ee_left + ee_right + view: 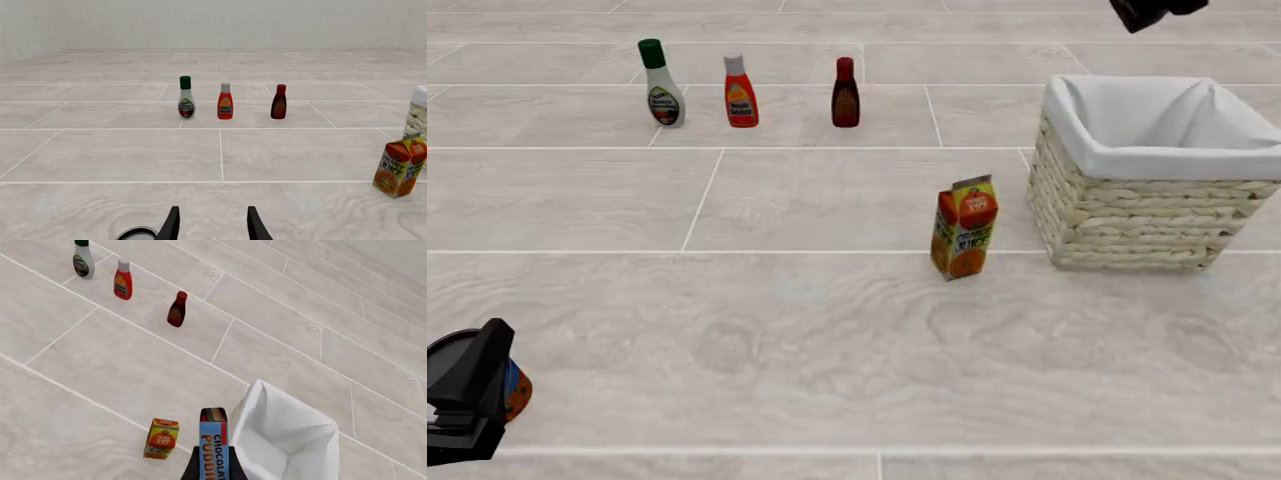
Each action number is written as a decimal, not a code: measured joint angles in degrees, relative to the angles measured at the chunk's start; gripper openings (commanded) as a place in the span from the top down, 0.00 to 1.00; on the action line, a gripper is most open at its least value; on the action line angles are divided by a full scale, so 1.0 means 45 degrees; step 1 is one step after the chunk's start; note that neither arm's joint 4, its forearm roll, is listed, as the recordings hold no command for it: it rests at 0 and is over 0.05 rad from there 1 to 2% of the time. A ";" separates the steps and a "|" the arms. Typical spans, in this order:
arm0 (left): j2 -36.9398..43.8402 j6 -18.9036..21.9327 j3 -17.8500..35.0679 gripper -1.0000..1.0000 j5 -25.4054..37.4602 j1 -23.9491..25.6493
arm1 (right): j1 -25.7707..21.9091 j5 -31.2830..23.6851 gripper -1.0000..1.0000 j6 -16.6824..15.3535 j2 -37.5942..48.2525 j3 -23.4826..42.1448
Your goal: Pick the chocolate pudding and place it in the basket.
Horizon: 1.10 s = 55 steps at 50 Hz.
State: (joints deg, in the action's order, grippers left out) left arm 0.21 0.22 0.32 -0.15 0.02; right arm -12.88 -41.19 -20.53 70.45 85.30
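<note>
In the right wrist view the chocolate pudding (214, 445) is a narrow box with a blue lettered face and a dark brown top. My right gripper (213, 473) is shut on it, high in the air. It hangs beside the near rim of the basket (287, 440), over the floor between the basket and the juice carton. In the front view the right gripper (1148, 10) is a dark shape at the top edge, above and behind the wicker basket (1154, 215). My left gripper (213, 227) is open and empty, low at the front left (467, 395).
An orange juice carton (964, 228) stands just left of the basket. Three bottles stand in a row at the far left: green-capped (663, 83), red (741, 92) and dark brown (846, 92). A small round object (515, 390) sits partly hidden beside the left arm.
</note>
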 measured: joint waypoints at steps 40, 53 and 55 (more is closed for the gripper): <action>0.0000 0.0000 0.0000 0.00 0.0000 0.0000 | 0.2224 -0.0127 1.00 0.0024 -0.0090 -0.0251; 0.0000 0.0001 0.0000 0.00 0.0000 0.0000 | 0.2769 -0.0123 1.00 -0.0064 0.0275 -0.0084; 0.0000 0.0000 0.0000 0.00 0.0000 0.0000 | 0.2862 -0.0120 1.00 -0.0075 0.0352 -0.0060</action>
State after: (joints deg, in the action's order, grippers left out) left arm 0.21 0.22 0.32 -0.15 0.02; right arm 0.00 -41.73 -20.87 72.03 85.03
